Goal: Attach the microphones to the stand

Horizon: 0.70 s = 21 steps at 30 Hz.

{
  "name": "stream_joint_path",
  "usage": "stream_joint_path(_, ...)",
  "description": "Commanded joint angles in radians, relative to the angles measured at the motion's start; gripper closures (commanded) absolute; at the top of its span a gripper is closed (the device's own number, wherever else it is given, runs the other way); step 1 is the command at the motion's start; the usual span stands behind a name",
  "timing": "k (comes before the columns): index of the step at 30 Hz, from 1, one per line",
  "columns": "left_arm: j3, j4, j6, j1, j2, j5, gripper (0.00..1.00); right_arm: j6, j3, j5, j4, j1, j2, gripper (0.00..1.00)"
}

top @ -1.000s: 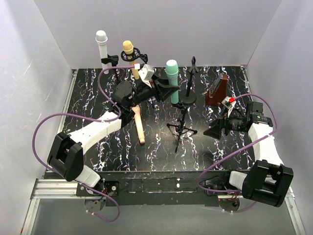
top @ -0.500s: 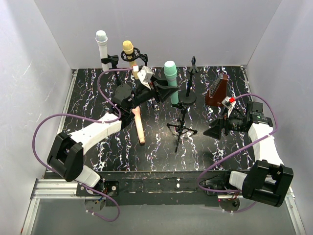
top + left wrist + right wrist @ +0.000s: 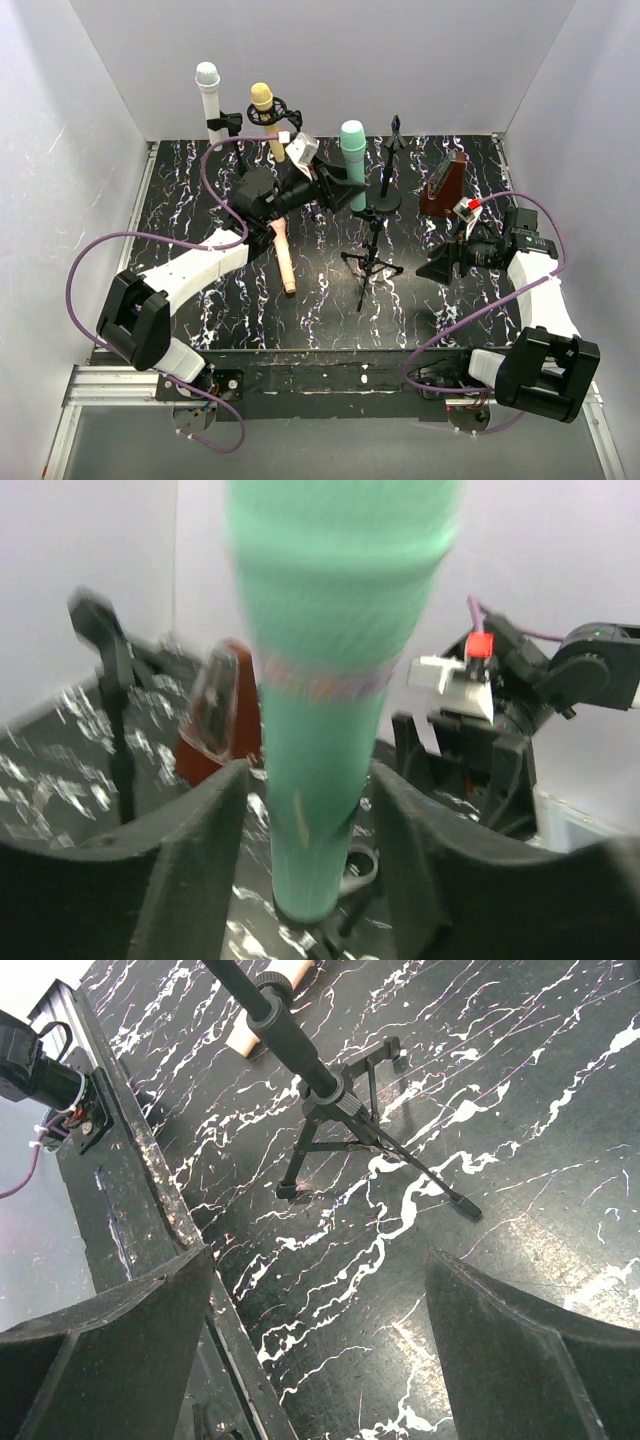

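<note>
Lowering the mint green microphone [image 3: 352,162] dead vertical into the tripod stand [image 3: 371,258] mid-table seems key, left gripper [image 3: 310,810] opening round it, right gripper [image 3: 441,264] gaping idle, peach mic [image 3: 283,257] lying flat nearby.

crowded centre, open floor at the front

the upper middle of the top view is tight: the left gripper [image 3: 335,183] sits around the mint green microphone [image 3: 353,160], with a slim black stand [image 3: 388,170] just to its right and the tripod stand [image 3: 371,262] below. the brown metronome [image 3: 443,186] blocks the upper right, and the right gripper [image 3: 440,262] stands near it. the peach-pink microphone [image 3: 283,257] lies left of centre. along the back wall at upper left, the white microphone [image 3: 211,100] and yellow microphone [image 3: 267,118] stand close together. the marbled table [image 3: 330,325] lies bare across the lower middle and in the left strip.
</note>
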Motion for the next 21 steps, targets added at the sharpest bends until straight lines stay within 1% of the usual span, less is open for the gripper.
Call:
stream_joint_path(1,-0.063,-0.256,-0.029,-0.007,0.014,-0.048,0.38,-0.023,0.035,-0.022,-0.018,-0.004,0.004,0.09)
stream_joint_path(2,-0.07,-0.24,-0.034,-0.007,-0.003,-0.058,0.32,-0.023,0.037,-0.025,-0.018,-0.004,0.005,0.09)
stream_joint_path(3,-0.073,-0.233,-0.035,-0.007,-0.014,-0.071,0.28,-0.023,0.035,-0.022,-0.018,-0.004,0.004,0.09)
stream_joint_path(8,-0.065,-0.242,-0.025,-0.007,-0.07,-0.074,0.2,-0.026,0.037,-0.023,-0.023,-0.004,0.008,0.09)
stream_joint_path(12,-0.092,-0.251,-0.006,-0.007,-0.127,-0.086,0.15,-0.029,0.037,-0.018,-0.021,-0.004,0.008,0.09)
stream_joint_path(16,-0.14,-0.283,0.011,-0.007,-0.216,-0.115,0.02,-0.029,0.035,-0.017,-0.023,-0.004,0.007,0.09)
stream_joint_path(21,-0.247,-0.325,0.011,-0.005,-0.378,-0.23,0.02,-0.031,0.037,-0.011,-0.023,-0.004,0.008,0.09)
